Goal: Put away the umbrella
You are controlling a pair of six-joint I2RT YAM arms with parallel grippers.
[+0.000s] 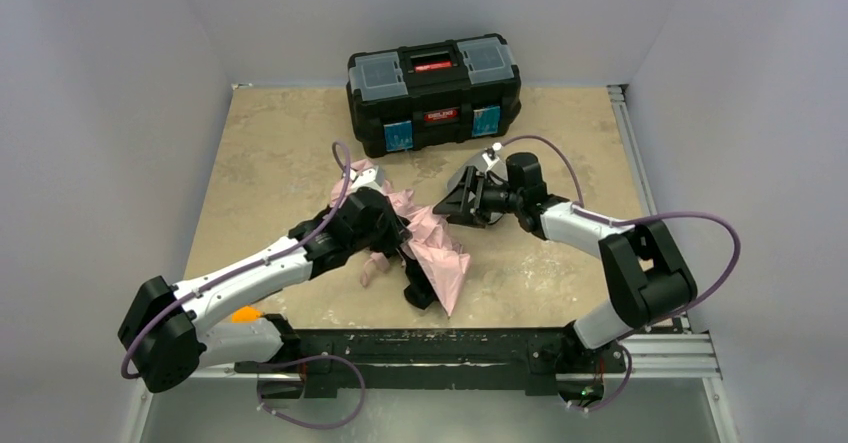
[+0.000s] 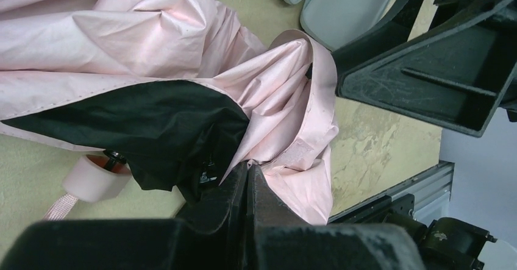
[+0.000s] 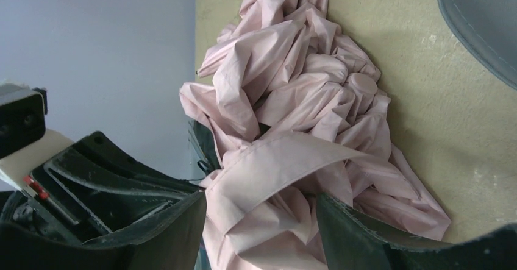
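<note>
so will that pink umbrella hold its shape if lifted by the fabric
Probably floppy: the pale pink fabric compact umbrella lies in loose crumpled folds, so it would likely sag. The thin cloth looks light. Its trailing pink woven strap might snag.

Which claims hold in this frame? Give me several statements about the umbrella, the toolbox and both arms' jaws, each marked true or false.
1. The toolbox is closed. True.
2. The umbrella lies inside the toolbox. False: it lies on the table, in front of the toolbox.
3. The left gripper has its jaws shut on the umbrella's pink fabric. True.
4. The right gripper has its jaws shut. False: they are open, with a pink fabric band of the umbrella between them.
5. The umbrella's fabric is neatly rolled up. False: it is loose and crumpled.
</note>
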